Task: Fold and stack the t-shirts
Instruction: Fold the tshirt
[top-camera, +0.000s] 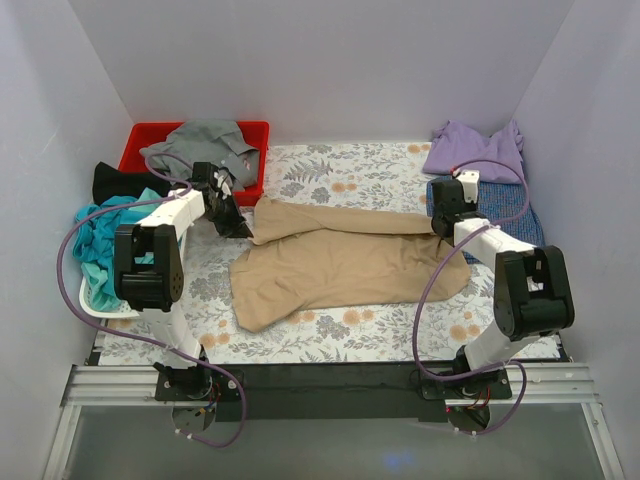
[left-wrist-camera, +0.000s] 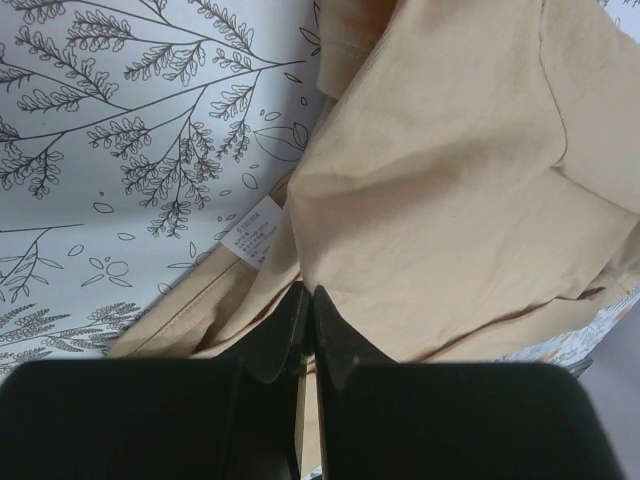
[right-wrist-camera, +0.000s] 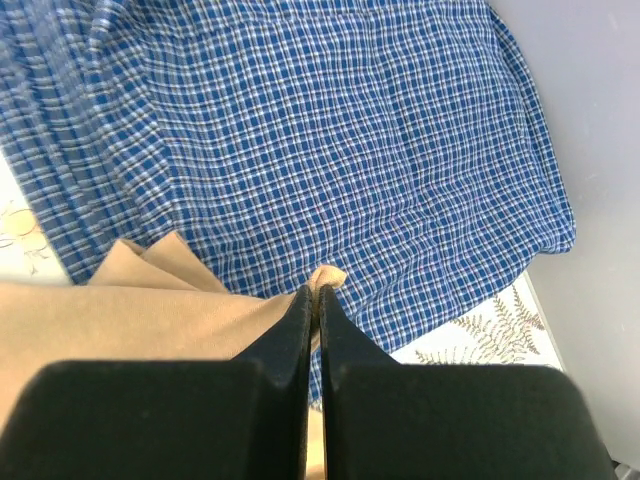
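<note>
The tan-beige t-shirt (top-camera: 340, 262) lies spread across the middle of the floral table cover. My left gripper (top-camera: 238, 226) is shut on its left edge; the left wrist view shows the tan cloth (left-wrist-camera: 450, 200) pinched between the closed jaws (left-wrist-camera: 308, 295), a white label (left-wrist-camera: 254, 233) beside them. My right gripper (top-camera: 443, 226) is shut on the shirt's right edge; the right wrist view shows a tan fold (right-wrist-camera: 180, 300) nipped at the jaw tips (right-wrist-camera: 315, 292) over the blue-checked shirt (right-wrist-camera: 330, 140). A lavender shirt (top-camera: 473, 150) lies at the back right, on the blue-checked shirt (top-camera: 524, 222).
A red bin (top-camera: 146, 138) at the back left holds a grey shirt (top-camera: 205, 145). A black shirt (top-camera: 122, 182) and a teal shirt (top-camera: 97, 245) lie in a white basket (top-camera: 98, 305) at the left. Grey walls close in on three sides.
</note>
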